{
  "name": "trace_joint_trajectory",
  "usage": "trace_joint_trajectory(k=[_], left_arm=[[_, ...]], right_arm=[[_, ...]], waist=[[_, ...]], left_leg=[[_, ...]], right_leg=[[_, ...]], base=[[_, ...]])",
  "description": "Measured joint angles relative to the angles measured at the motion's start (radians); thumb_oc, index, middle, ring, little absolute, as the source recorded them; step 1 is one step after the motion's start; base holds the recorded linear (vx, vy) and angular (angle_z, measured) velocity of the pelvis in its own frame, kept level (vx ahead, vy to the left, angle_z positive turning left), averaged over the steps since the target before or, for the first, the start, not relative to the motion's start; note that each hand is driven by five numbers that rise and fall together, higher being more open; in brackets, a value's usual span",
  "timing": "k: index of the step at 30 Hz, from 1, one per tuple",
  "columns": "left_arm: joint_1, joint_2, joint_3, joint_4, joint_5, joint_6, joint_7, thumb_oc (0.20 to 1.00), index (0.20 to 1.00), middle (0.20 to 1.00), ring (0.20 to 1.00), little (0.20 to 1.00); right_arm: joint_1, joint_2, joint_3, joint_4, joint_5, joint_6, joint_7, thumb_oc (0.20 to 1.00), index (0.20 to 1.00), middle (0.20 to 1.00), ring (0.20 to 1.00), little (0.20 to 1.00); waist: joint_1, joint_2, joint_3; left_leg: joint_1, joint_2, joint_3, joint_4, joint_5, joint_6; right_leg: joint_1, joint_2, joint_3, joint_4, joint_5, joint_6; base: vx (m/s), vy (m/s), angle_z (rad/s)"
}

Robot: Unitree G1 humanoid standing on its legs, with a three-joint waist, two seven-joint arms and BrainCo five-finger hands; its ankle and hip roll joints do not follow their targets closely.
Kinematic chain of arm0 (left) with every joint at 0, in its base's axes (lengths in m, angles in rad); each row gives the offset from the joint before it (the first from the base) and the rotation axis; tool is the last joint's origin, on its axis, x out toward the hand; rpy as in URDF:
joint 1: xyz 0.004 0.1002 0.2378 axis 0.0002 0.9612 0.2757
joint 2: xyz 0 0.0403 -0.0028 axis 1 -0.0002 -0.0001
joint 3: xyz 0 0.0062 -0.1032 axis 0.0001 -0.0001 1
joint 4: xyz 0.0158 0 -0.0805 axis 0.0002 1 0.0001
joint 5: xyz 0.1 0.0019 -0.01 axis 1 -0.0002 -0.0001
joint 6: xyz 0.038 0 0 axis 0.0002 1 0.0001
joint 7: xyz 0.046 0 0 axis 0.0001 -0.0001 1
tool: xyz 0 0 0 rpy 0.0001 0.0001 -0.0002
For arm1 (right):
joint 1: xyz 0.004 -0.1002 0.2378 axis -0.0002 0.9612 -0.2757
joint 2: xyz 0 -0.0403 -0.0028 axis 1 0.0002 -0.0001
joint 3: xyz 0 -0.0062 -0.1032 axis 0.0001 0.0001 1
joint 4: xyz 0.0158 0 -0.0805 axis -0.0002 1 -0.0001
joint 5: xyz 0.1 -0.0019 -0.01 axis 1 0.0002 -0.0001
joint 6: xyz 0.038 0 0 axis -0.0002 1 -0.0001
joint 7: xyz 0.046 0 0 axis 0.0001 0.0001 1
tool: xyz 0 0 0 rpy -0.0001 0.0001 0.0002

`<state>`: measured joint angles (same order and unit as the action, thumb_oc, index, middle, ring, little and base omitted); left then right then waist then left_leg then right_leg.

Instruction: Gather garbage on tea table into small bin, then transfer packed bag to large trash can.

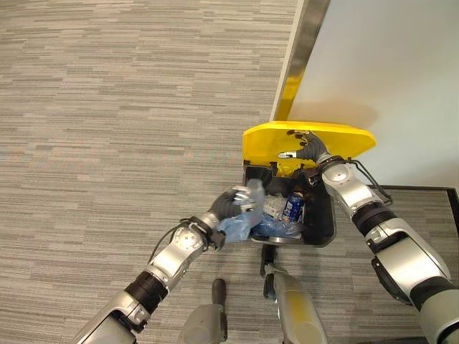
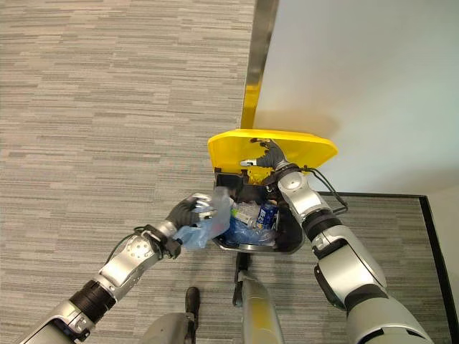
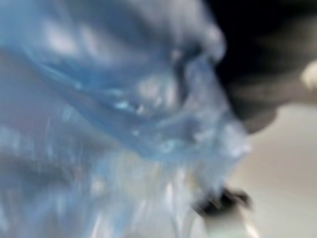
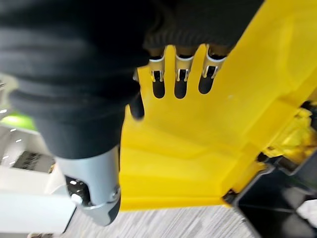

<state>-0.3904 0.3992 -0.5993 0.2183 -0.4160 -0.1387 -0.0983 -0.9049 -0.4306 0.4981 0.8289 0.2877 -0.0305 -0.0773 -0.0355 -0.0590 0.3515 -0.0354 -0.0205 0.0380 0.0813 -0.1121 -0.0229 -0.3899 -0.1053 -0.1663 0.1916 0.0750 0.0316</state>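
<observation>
1. Last step: the left hand [image 2: 192, 209] grips the blue bag [image 2: 208, 223] at the rim of the black can [image 1: 323, 228], partly over the opening.
2. The right hand [image 4: 178, 82], fingers straight, props up the yellow lid [image 4: 198, 144].
3. Next, I judge: release the bag inward, then lower the lid.
4. Bag: thin, crinkly, translucent film. Lid: smooth hard plastic.

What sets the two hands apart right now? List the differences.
The left hand is curled round the blue bag at the bin's rim; the right hand rests straight fingers on the yellow lid, propping it up. The left is lower, the right higher. Both are at the bin.
</observation>
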Motion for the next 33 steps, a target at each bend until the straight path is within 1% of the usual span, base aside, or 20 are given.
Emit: trace_joint_trajectory(k=[1,3,6,8,12,14,15,16,18,19,20,21,22,23,24,26,27,28,29,33], left_arm=[[-0.065,-0.031,-0.028,-0.010,-0.001,-0.002,-0.020,0.200,0.200,0.200,0.200,0.200],[-0.109,-0.043,-0.033,-0.008,0.001,-0.002,-0.017,0.200,0.200,0.200,0.200,0.200],[-0.169,-0.047,-0.027,0.010,0.003,-0.003,-0.001,0.200,0.200,0.200,0.200,0.200],[-0.213,-0.056,-0.024,0.051,0.004,-0.004,0.025,0.200,0.200,0.200,0.200,0.200],[-0.236,-0.065,-0.025,0.136,0.011,-0.004,0.074,0.200,0.200,0.200,0.200,0.200],[-0.275,-0.075,-0.027,0.237,0.046,-0.003,0.100,0.200,0.200,0.200,0.200,0.200],[-0.279,-0.076,-0.028,0.249,0.046,-0.002,0.103,0.200,0.200,0.200,0.200,0.200],[-0.292,-0.084,-0.038,0.262,0.054,-0.002,0.109,0.200,0.200,0.200,0.200,0.200],[-0.348,-0.087,-0.076,0.284,0.088,-0.002,0.118,0.200,0.200,0.200,0.200,0.200],[-0.385,-0.097,-0.093,0.327,0.109,-0.007,0.124,0.200,0.200,0.200,0.200,0.200],[-0.446,-0.134,-0.112,0.450,0.163,-0.007,0.140,0.200,0.200,0.200,0.200,0.200],[-0.460,-0.149,-0.121,0.513,0.186,-0.004,0.142,0.200,0.200,0.200,0.200,0.200],[-0.471,-0.164,-0.147,0.566,0.212,-0.002,0.144,0.200,0.200,0.200,0.200,0.200],[-0.479,-0.169,-0.147,0.622,0.242,0.001,0.145,0.200,0.200,0.200,0.200,0.200],[-0.480,-0.181,-0.147,0.664,0.253,0.017,0.147,0.200,0.200,0.200,0.200,0.200],[-0.477,-0.193,-0.153,0.746,0.319,0.028,0.157,0.200,0.200,0.200,0.200,0.200],[-0.477,-0.193,-0.150,0.776,0.342,0.047,0.164,0.200,0.200,0.200,0.200,0.200],[-0.475,-0.192,-0.145,0.788,0.360,0.058,0.171,0.721,0.721,0.721,0.721,0.721],[-0.477,-0.187,-0.134,0.822,0.391,0.063,0.188,1.000,1.000,1.000,1.000,1.000],[-0.478,-0.168,-0.121,0.831,0.460,0.079,0.211,1.000,1.000,1.000,1.000,1.000]], right_arm=[[0.000,0.001,0.001,0.002,0.009,0.000,0.000,1.000,1.000,1.000,1.000,1.000],[-0.004,0.001,0.001,0.002,0.009,-0.001,-0.002,1.000,1.000,1.000,1.000,1.000],[-0.004,0.001,0.001,0.004,0.009,0.000,-0.004,1.000,1.000,1.000,1.000,1.000],[-0.005,0.001,0.001,0.012,0.008,0.000,-0.005,1.000,1.000,1.000,1.000,1.000],[-0.012,0.002,0.001,0.024,0.008,0.000,-0.009,1.000,1.000,1.000,1.000,1.000],[-0.034,0.004,0.005,0.029,0.007,0.001,-0.010,1.000,1.000,1.000,1.000,1.000],[-0.037,0.004,0.004,0.029,0.007,0.001,-0.010,1.000,1.000,1.000,1.000,1.000],[-0.041,0.004,0.005,0.029,0.007,0.003,-0.013,1.000,1.000,1.000,1.000,1.000],[-0.061,0.005,0.014,0.031,0.007,0.015,-0.021,1.000,1.000,1.000,1.000,1.000],[-0.070,0.004,0.027,0.031,0.007,0.016,-0.026,1.000,1.000,1.000,1.000,1.000],[-0.087,0.005,0.061,0.028,0.007,0.016,-0.030,1.000,1.000,1.000,1.000,1.000],[-0.109,0.005,0.082,0.028,0.006,0.016,-0.031,1.000,1.000,1.000,1.000,1.000],[-0.127,0.003,0.083,0.026,0.006,0.016,-0.033,1.000,1.000,1.000,1.000,1.000],[-0.150,0.004,0.087,0.024,0.006,0.016,-0.037,1.000,1.000,1.000,1.000,1.000],[-0.169,0.003,0.088,0.020,0.006,0.016,-0.044,1.000,1.000,1.000,1.000,1.000],[-0.176,-0.005,0.089,-0.051,0.007,0.015,-0.052,1.000,1.000,1.000,1.000,1.000],[-0.185,-0.006,0.089,-0.078,0.007,0.009,-0.053,1.000,1.000,1.000,1.000,1.000],[-0.185,-0.007,0.089,-0.098,0.007,0.007,-0.053,1.000,1.000,1.000,1.000,1.000],[-0.181,-0.007,0.103,-0.115,0.007,0.007,-0.054,1.000,1.000,1.000,1.000,1.000],[-0.177,-0.011,0.128,-0.142,0.007,0.003,-0.053,1.000,1.000,1.000,1.000,1.000]], waist=[[-0.018,-0.002,0.002],[-0.034,-0.004,0.003],[-0.044,-0.004,0.003],[-0.047,-0.004,0.003],[-0.069,-0.004,0.003],[-0.073,-0.007,0.005],[-0.079,-0.007,0.005],[-0.090,-0.007,0.005],[-0.096,-0.008,0.006],[-0.101,-0.008,0.007],[-0.111,-0.009,0.008],[-0.127,-0.008,0.021],[-0.137,-0.008,0.038],[-0.139,-0.008,0.055],[-0.150,-0.010,0.074],[-0.154,-0.008,0.085],[-0.160,-0.008,0.104],[-0.164,-0.008,0.121],[-0.167,-0.008,0.135],[-0.176,-0.008,0.137]], left_leg=[[0.003,-0.007,0.008,-0.001,-0.001,0.002],[0.005,-0.011,0.017,-0.001,-0.002,0.003],[0.014,-0.013,0.031,-0.001,-0.005,0.008],[0.016,-0.014,0.034,-0.002,-0.005,0.008],[0.018,-0.013,0.041,-0.002,-0.005,0.008],[0.017,-0.011,0.054,-0.004,-0.005,0.008],[0.015,-0.011,0.054,-0.004,-0.005,0.008],[0.012,-0.011,0.055,-0.004,-0.005,0.008],[-0.001,-0.014,0.057,-0.002,-0.005,0.008],[-0.006,-0.015,0.061,-0.002,-0.005,0.008],[-0.020,-0.015,0.062,-0.001,-0.005,0.008],[-0.029,-0.014,0.062,0.002,-0.005,0.008],[-0.036,-0.014,0.066,0.003,-0.005,0.008],[-0.040,-0.015,0.069,0.004,-0.005,0.008],[-0.041,-0.016,0.072,0.003,-0.005,0.008],[-0.066,-0.017,0.086,0.003,-0.005,0.008],[-0.070,-0.019,0.091,0.002,-0.005,0.008],[-0.070,-0.017,0.094,0.001,-0.005,0.008],[-0.072,-0.014,0.102,-0.005,-0.005,0.008],[-0.066,-0.010,0.114,-0.021,-0.005,0.007]], right_leg=[[0.002,-0.005,0.006,-0.007,0.007,0.002],[0.001,-0.006,0.013,-0.008,0.012,0.006],[0.002,-0.001,0.031,-0.009,0.015,0.008],[0.003,-0.001,0.032,-0.009,0.015,0.008],[0.002,0.004,0.037,-0.012,0.018,0.013],[0.001,0.011,0.049,-0.029,0.032,0.021],[0.001,0.012,0.049,-0.032,0.033,0.022],[0.001,0.012,0.049,-0.038,0.035,0.022],[-0.012,0.012,0.053,-0.041,0.039,0.023],[-0.019,0.012,0.056,-0.041,0.040,0.023],[-0.033,0.012,0.057,-0.041,0.043,0.024],[-0.040,0.012,0.057,-0.040,0.046,0.023],[-0.049,0.014,0.060,-0.039,0.047,0.022],[-0.054,0.013,0.061,-0.038,0.048,0.022],[-0.058,0.014,0.063,-0.039,0.049,0.021],[-0.089,0.017,0.079,-0.037,0.053,0.023],[-0.096,0.019,0.084,-0.037,0.057,0.022],[-0.097,0.021,0.086,-0.037,0.057,0.021],[-0.105,0.028,0.090,-0.038,0.057,0.021],[-0.111,0.038,0.100,-0.040,0.057,0.021]], base=[[-0.02,0.028,-0.21],[-0.01,0.014,-0.13],[-0.01,0.000,-0.15],[-0.01,-0.005,-0.06],[0.00,-0.021,-0.07],[0.00,-0.017,-0.16],[-0.01,-0.022,-0.09],[0.00,0.000,0.00],[-0.01,-0.013,-0.03],[-0.02,-0.022,-0.07],[-0.02,-0.029,-0.05],[-0.01,-0.025,-0.03],[-0.01,-0.022,-0.04],[0.01,-0.010,-0.06],[0.01,-0.018,-0.13],[0.02,-0.014,-0.18],[0.03,-0.018,-0.13],[0.07,-0.023,-0.17],[0.06,-0.014,-0.15],[0.06,-0.009,-0.12]])
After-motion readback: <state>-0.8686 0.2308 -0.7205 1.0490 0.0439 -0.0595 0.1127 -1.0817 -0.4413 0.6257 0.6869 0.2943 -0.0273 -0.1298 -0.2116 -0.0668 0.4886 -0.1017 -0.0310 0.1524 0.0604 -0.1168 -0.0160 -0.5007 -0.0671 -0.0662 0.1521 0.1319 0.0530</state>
